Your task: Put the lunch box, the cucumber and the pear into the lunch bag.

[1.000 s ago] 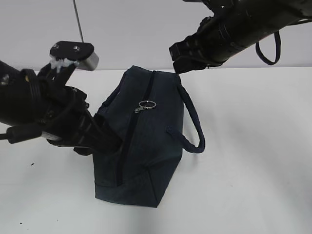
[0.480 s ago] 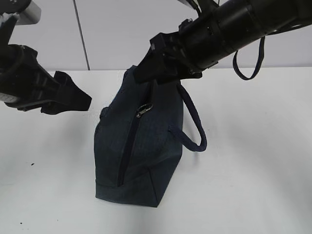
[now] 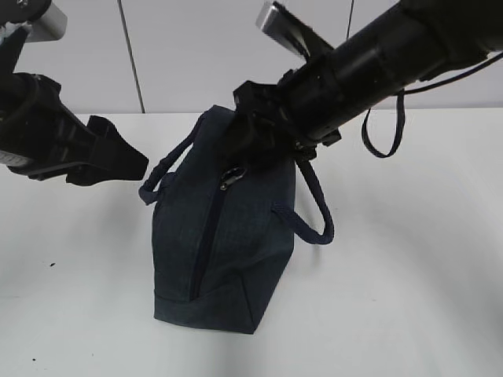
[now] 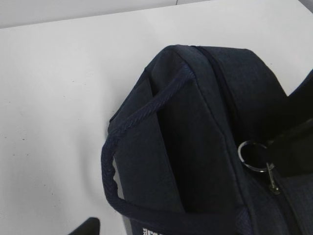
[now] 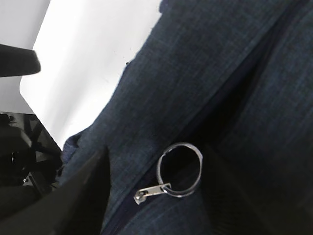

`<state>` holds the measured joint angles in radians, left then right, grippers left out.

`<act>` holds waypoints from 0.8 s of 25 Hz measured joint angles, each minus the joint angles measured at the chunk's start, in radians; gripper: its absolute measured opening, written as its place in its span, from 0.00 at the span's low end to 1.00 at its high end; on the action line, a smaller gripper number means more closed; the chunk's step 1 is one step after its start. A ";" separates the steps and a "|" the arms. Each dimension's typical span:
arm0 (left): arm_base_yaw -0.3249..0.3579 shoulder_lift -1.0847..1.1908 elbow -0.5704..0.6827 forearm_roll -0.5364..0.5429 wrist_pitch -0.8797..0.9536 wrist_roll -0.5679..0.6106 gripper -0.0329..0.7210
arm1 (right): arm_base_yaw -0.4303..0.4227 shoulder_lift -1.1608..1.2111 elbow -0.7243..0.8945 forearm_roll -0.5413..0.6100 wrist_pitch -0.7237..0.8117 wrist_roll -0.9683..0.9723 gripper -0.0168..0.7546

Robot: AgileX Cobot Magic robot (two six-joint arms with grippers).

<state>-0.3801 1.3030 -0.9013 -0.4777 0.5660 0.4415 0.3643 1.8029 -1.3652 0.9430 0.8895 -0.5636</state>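
bag: lunch bag [image 3: 224, 236] stands on the white table [image 3: 409, 259], zipper side up, zip looks closed along its visible length; no lunch box, cucumber or pear visible in any view
ring pull: metal ring pull [image 5: 179, 169] lies flat on the zipper line, directly between the right jaws in the right wrist view
right gripper: right gripper [image 3: 255, 145] is down on top of the bag at its far end, over the pull; jaws spread, one dark finger [image 5: 83, 196] left of the ring, the other to its right, nothing pinched yet
left gripper: left gripper [image 3: 118, 161] hangs off to the bag's left, apart from it, not touching; jaw tips barely in its wrist view, jaws open
handles: near handle [image 4: 122, 147] loops out toward the left jaws; other handle [image 3: 314, 204] droops on the side away from them
handling: bag is soft fabric, light, will sag and slide if pulled one-handed; ring is small, thin, hard, slippery metal, easy to miss
where to grip: judgement: pinch across the ring or its tab for the zip; the left handle or the end fabric is the spot to hold the bag steady
step: judgement: opening the zipper, packing not begun
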 joint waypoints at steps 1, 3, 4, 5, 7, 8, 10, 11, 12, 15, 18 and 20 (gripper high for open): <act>0.000 0.000 0.000 0.000 0.000 0.000 0.66 | 0.000 0.014 0.000 0.005 0.004 0.000 0.62; 0.000 0.000 0.000 -0.001 0.000 0.000 0.66 | 0.000 0.032 0.000 0.009 0.007 0.002 0.62; 0.000 0.000 0.000 -0.001 -0.001 0.000 0.66 | 0.000 0.040 0.000 0.012 0.007 0.002 0.62; 0.000 0.000 0.000 -0.001 -0.001 0.000 0.66 | 0.000 0.044 0.000 0.012 0.007 0.002 0.62; 0.000 0.000 0.000 -0.001 -0.003 0.000 0.66 | 0.000 0.049 0.000 0.014 0.007 0.002 0.62; 0.000 0.000 0.000 -0.001 -0.004 0.000 0.66 | 0.000 0.049 -0.002 0.016 0.007 0.002 0.62; 0.000 0.000 0.000 -0.001 -0.004 0.000 0.66 | 0.000 0.049 -0.002 0.019 0.007 -0.014 0.62; 0.000 0.000 0.000 -0.001 -0.005 0.000 0.66 | 0.000 0.049 -0.002 0.020 0.007 -0.022 0.62; 0.000 0.000 0.000 -0.001 -0.006 0.000 0.66 | 0.000 0.049 -0.002 0.020 0.003 -0.030 0.62; 0.000 0.000 0.000 -0.001 -0.011 0.000 0.66 | 0.000 0.049 -0.002 0.020 -0.021 -0.067 0.62; 0.000 0.000 0.000 -0.001 -0.017 0.000 0.66 | 0.000 0.049 -0.002 0.020 -0.052 -0.135 0.62; 0.000 0.000 0.000 -0.001 -0.019 0.000 0.66 | 0.000 0.049 -0.002 0.020 -0.067 -0.164 0.62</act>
<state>-0.3801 1.3030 -0.9013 -0.4786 0.5475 0.4415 0.3643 1.8515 -1.3669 0.9634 0.8222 -0.7274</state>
